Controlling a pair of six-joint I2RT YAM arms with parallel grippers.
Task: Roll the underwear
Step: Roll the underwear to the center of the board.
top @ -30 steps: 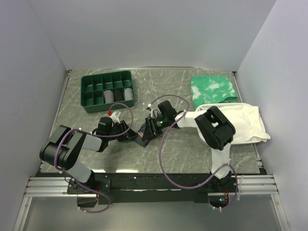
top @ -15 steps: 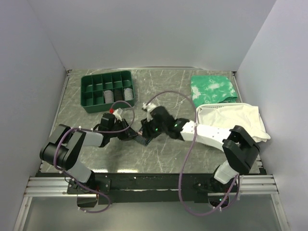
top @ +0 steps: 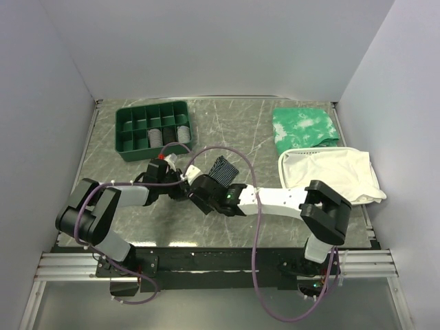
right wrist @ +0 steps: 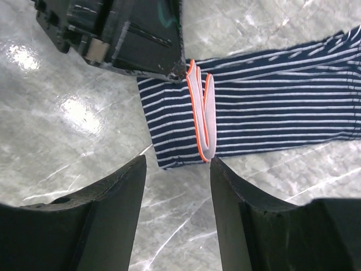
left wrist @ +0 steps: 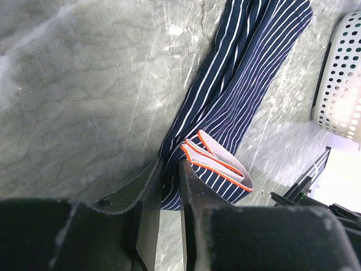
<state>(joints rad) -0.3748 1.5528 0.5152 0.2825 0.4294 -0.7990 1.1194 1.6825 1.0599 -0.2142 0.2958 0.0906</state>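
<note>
Left gripper (left wrist: 169, 172) pinches the underwear (top: 223, 168), right gripper (right wrist: 177, 164) hovers with jaws apart!
The garment lies mid-table as a folded strip, running from the left jaws out toward 2 o'clock in the top view. Those jaws are narrow, nipping its near edge beside the grey waistband (right wrist: 200, 113). The right jaws are parted and empty, and the strip sits at their 12 o'clock, crosswise from 9 to 3. From above, the right arm hides both sets of jaws. The strip's far end is cut off in the right wrist view.
</note>
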